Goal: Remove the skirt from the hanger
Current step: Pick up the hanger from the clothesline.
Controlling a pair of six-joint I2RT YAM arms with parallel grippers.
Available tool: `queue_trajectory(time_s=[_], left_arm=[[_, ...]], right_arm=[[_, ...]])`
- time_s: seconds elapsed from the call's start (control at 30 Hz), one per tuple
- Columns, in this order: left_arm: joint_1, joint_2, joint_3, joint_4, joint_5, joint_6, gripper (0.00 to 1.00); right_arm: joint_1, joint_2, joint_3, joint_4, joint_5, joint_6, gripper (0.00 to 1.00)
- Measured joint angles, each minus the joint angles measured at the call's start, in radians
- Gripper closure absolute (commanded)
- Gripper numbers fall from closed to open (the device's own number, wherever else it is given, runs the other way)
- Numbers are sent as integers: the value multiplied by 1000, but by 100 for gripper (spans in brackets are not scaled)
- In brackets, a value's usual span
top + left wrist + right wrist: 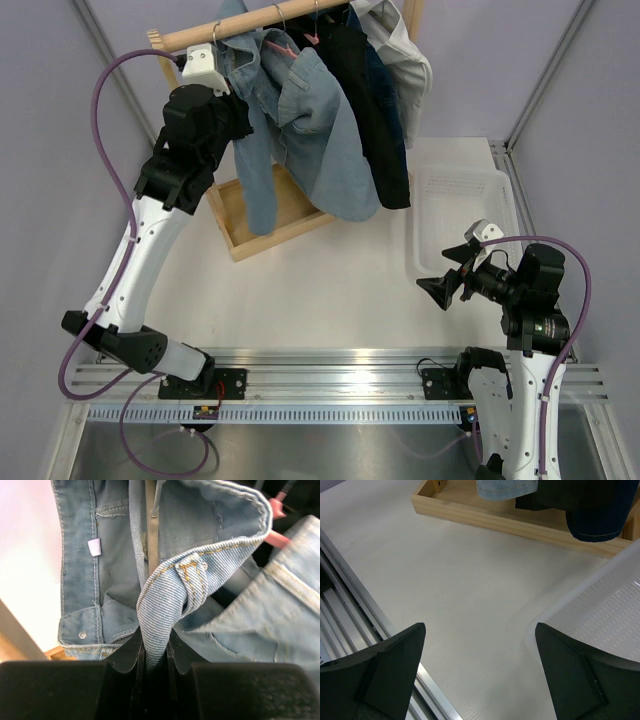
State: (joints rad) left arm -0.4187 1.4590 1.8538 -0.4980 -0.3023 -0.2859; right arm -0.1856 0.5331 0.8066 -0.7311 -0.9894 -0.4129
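A light blue denim skirt (300, 120) hangs on a brown wooden hanger from the wooden rail (250, 22) at the back. My left gripper (240, 118) is raised to it and shut on a fold of its waistband; in the left wrist view the denim skirt (170, 600) is pinched between the black fingers (125, 655), with a pink hanger (277, 537) at the upper right. My right gripper (442, 290) is open and empty, well above the table near the front right; its fingertips (395, 655) frame bare table.
Dark garments (375, 110) and a pale shirt (405, 50) hang beside the skirt on the same rail. A wooden tray base (255, 235) sits under the rack. A white perforated basket (465, 195) stands at the right, its rim (580, 595) close to my right gripper.
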Motion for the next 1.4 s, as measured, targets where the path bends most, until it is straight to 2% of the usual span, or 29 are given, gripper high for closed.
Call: queue_trajectory(time_s=[0.3,0.53,0.77,1.0,1.2,1.4], left_arm=[[-2,-92,-88,23,37,88,100],[-2,-117,-124,30,48,98,100],[-2,-227,-247,-10,62,54,100],[-2,-379,-439,-64,101,-26,100],[-11,-547,-686,-130,240,-127,100],[-92,-698,-941,-150,439,-221,100]], right_arm=[[0,0,0,0,0,0,1],[0,0,0,0,0,0,1],[0,0,0,0,-2,-4,0],[0,2,3,-48,-56,-59,1],[0,96,136,-238,-126,-216,0],[0,257,336,-486,-182,-586,1]])
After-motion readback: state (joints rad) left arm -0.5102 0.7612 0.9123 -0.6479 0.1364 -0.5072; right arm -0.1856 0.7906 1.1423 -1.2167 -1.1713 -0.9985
